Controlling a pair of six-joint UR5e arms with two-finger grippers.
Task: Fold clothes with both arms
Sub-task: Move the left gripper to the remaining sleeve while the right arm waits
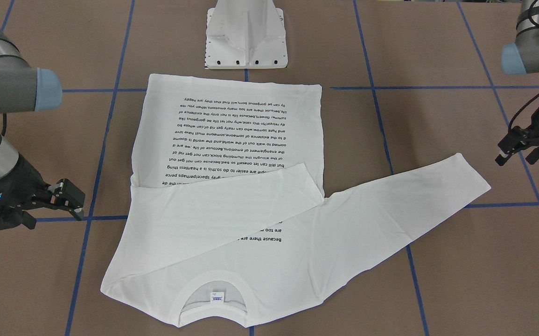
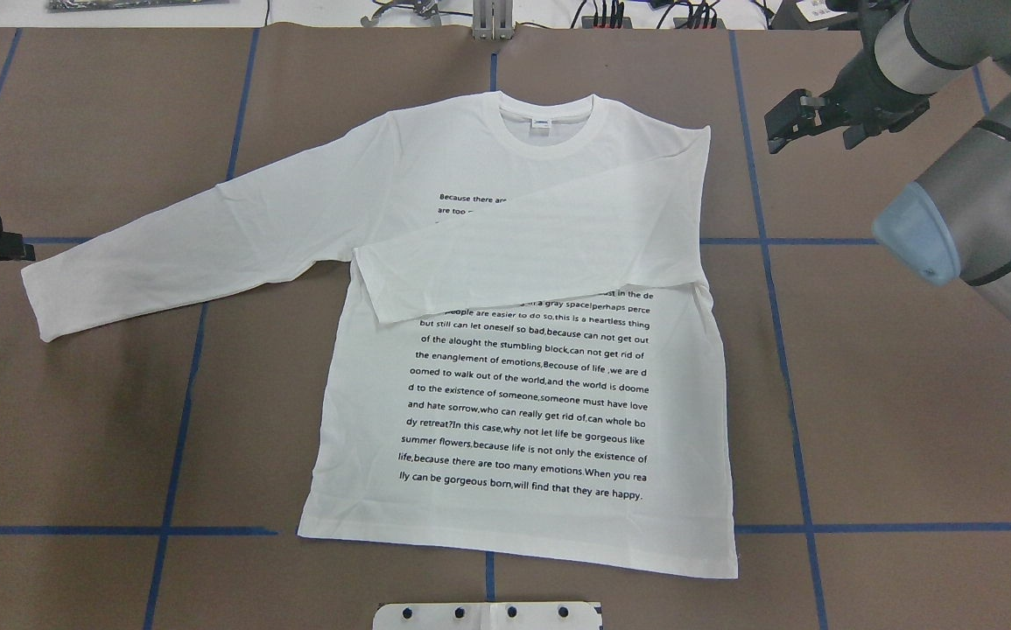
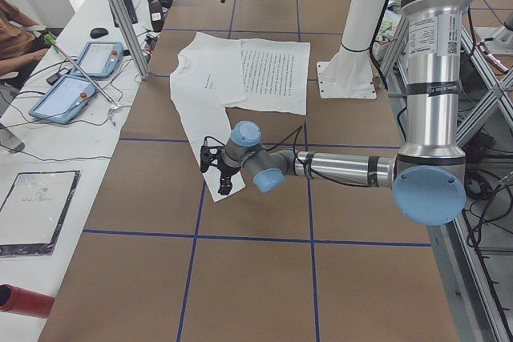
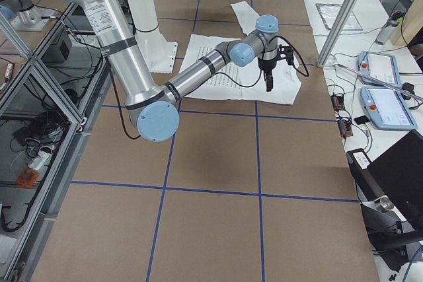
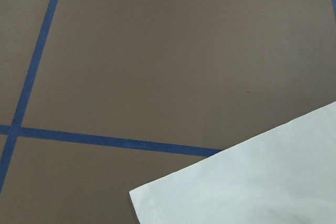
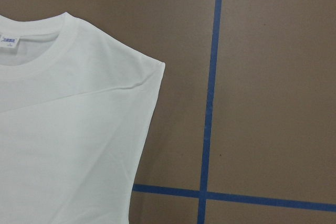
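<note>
The white long-sleeved T-shirt (image 2: 514, 394) lies flat on the brown table, black text up, collar (image 2: 549, 122) toward the far edge. One sleeve (image 2: 540, 254) is folded across the chest. The other sleeve (image 2: 190, 245) stretches out toward my left side, and its cuff (image 5: 252, 187) shows in the left wrist view. My left gripper (image 1: 516, 158) hovers open just beyond that cuff, holding nothing. My right gripper (image 2: 776, 122) hangs open and empty beside the folded shoulder (image 6: 79, 129), off the cloth.
The white pedestal base (image 1: 246, 37) stands just behind the shirt's hem. Blue tape lines (image 2: 768, 350) grid the table. A side bench with teach pendants (image 3: 80, 78), an aluminium post (image 3: 120, 14) and a person's arm (image 3: 12, 26) lie past the collar end.
</note>
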